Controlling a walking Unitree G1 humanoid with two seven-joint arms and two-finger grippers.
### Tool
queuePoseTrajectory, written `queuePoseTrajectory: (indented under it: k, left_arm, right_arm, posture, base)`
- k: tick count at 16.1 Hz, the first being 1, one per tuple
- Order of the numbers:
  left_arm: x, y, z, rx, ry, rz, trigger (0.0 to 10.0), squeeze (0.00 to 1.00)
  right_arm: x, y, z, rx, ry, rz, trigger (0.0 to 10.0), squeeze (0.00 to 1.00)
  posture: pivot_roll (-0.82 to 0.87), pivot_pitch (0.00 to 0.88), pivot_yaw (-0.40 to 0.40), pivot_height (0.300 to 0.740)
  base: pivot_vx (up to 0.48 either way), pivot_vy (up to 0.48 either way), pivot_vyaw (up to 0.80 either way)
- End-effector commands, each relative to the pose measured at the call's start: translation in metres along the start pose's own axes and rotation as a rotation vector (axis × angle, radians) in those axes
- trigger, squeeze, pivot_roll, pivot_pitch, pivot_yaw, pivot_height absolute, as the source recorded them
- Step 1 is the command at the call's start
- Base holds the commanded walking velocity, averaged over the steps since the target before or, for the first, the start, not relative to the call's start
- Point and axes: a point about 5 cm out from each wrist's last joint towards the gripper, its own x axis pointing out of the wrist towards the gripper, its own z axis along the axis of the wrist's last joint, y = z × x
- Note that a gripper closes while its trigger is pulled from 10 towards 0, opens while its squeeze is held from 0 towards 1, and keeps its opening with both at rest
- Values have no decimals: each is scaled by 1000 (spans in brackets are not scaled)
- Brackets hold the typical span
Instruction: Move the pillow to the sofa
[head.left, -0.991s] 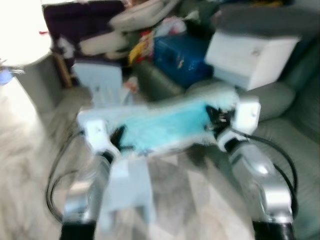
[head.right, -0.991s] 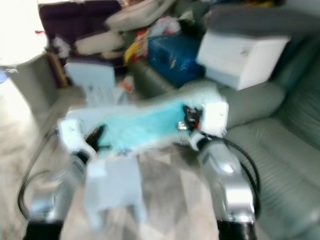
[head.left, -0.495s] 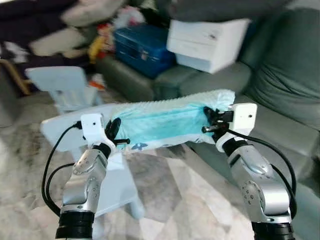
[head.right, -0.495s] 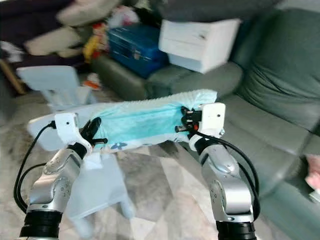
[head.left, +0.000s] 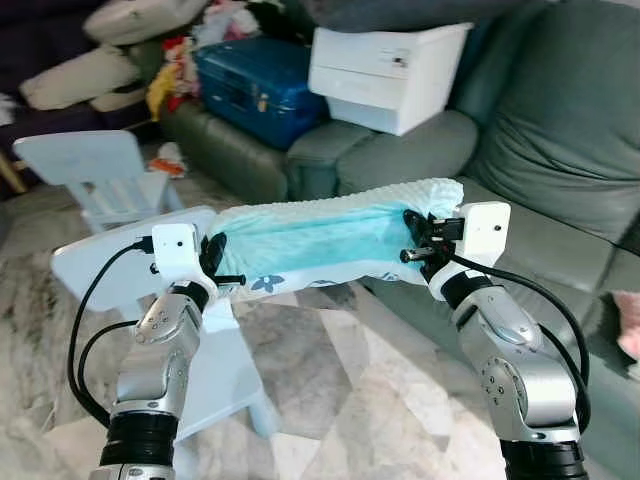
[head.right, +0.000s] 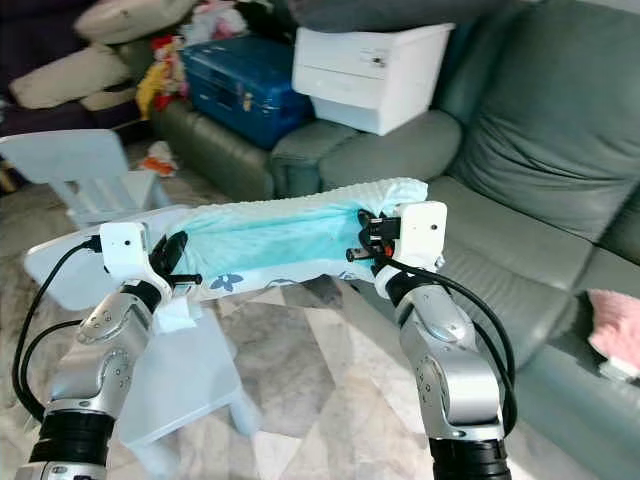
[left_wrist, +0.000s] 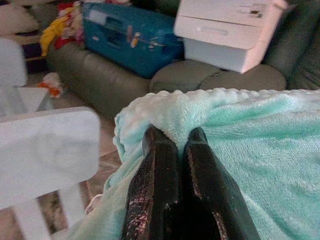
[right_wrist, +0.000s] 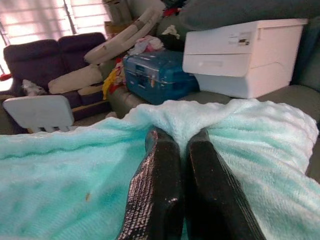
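A soft turquoise pillow (head.left: 320, 240) with a white fleecy edge hangs stretched between my two arms at chest height. My left gripper (head.left: 216, 262) is shut on its left end, the black fingers (left_wrist: 165, 200) pinching a fold of the fabric. My right gripper (head.left: 415, 240) is shut on the right end, the fingers (right_wrist: 170, 190) pressed together on the fleece. The grey-green sofa (head.left: 560, 250) lies ahead and to the right, its seat just beyond the pillow's right end.
A pale blue child's chair (head.left: 100, 170) stands at left, and another pale blue child's chair is under my left arm. A white storage box (head.left: 385, 65) and a blue suitcase (head.left: 255, 75) rest on another sofa behind. A pink item (head.right: 615, 335) lies on the sofa seat at right.
The camera has swung to the right and steadied, so more of the grey-green sofa is in view. Both grippers still hold the pillow stretched between them as before.
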Motion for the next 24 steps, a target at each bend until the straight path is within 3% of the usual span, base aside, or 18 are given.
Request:
queuePoseTrajectory:
  k: [1, 5, 10, 24]
  left_arm:
    - [1, 6, 3, -11, -12, 13, 10000, 0]
    - [-2, 3, 3, -78, -23, -37, 10000, 0]
    - [-3, -3, 1, -76, -15, -64, 10000, 0]
    - [-5, -7, -2, -98, 2, -101, 10000, 0]
  right_arm:
    - [1, -2, 6, -5, -25, -10, 10000, 0]
    - [1, -1, 6, -4, -27, -10, 10000, 0]
    - [1, 0, 6, -2, -30, -8, 10000, 0]
    - [0, 2, 5, 1, -31, -5, 10000, 0]
  posture:
    - [-191, 0, 30, 740]
    - [-193, 0, 32, 740]
    - [-191, 0, 33, 740]
    - [-191, 0, 33, 740]
  base:
    - [0, 0, -800]
    - [0, 0, -800]
    - [0, 0, -800]
    - [259, 0, -780]
